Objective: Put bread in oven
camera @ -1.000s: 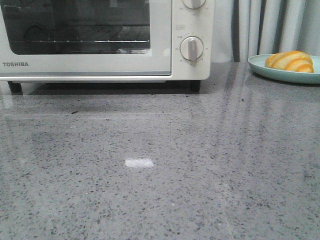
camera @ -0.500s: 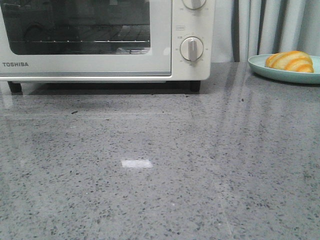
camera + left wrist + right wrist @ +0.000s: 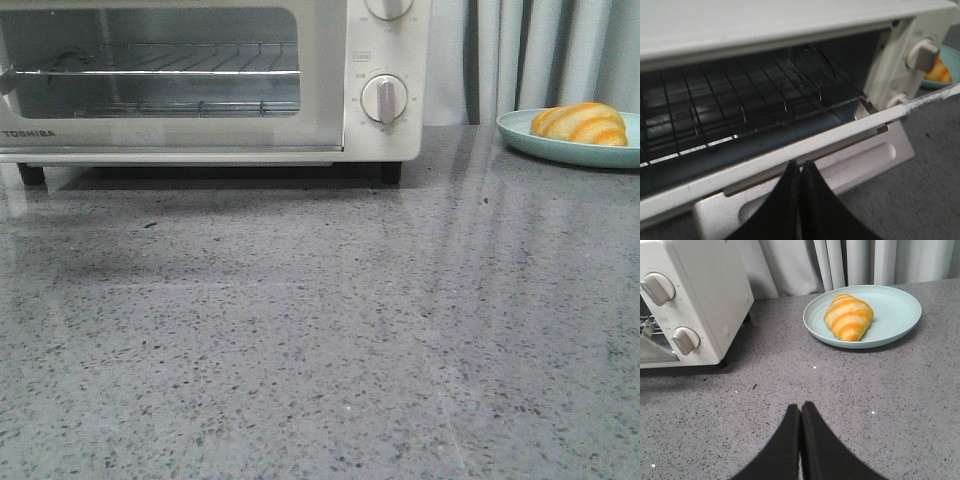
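The Toshiba toaster oven is sitting at the back left of the grey speckled desk, and its glass door is hanging partly open, tilted outward from the top so that the wire rack inside is showing. Two round dials are standing on its right panel. The left end effector is at the handle along the door's upper edge with its black fingers pressed together and nothing between them. The bread, an orange roll with pale stripes, is lying on a pale green plate at the back right of the desk, well apart from the oven. The right end effector is hanging above bare desk, near the plate but not touching it, its fingers likewise closed on nothing.
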You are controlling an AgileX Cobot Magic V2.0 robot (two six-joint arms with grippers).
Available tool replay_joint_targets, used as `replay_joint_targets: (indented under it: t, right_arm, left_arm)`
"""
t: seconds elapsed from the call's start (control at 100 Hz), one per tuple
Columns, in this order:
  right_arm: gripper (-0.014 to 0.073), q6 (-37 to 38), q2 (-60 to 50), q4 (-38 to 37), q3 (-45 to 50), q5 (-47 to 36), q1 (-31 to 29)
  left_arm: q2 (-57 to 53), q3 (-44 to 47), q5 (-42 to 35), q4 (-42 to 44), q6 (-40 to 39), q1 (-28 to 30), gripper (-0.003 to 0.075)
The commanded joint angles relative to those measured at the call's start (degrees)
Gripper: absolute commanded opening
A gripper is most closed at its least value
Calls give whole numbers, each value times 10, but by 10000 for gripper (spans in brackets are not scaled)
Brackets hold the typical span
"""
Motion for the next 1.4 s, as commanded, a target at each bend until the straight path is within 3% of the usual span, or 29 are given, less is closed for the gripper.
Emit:
replay_joint_targets:
  t: [0.0,0.36,0.66,0.82,1.1,1.2,1.28,1.39]
  right_arm:
    - [-69,-4,8,3,-19,-57,1]
    - [-69,-4,8,3,-19,-88,1]
    - [-69,-4,13,-5,-40,-90,1]
    - [-69,-4,61,-47,-128,-75,1]
    - [-60,-4,304,-65,-391,75,1]
    - [41,-4,398,-65,-469,99,0]
    - [222,-3,471,-63,-529,118,-7]
    - [362,-3,569,-67,-589,130,-12]
  left_arm:
    - [-17,10,42,0,-6,1,-22]
    - [-38,88,67,0,-6,1,-22]
    - [-40,98,104,-10,-6,1,-22]
    - [-83,98,126,-30,-6,1,-22]
    - [-261,87,117,-41,-6,1,-22]
    - [-316,87,117,-35,-6,1,-22]
    - [-355,87,113,-35,-6,1,-22]
    - [-397,87,103,-35,-6,1,-22]
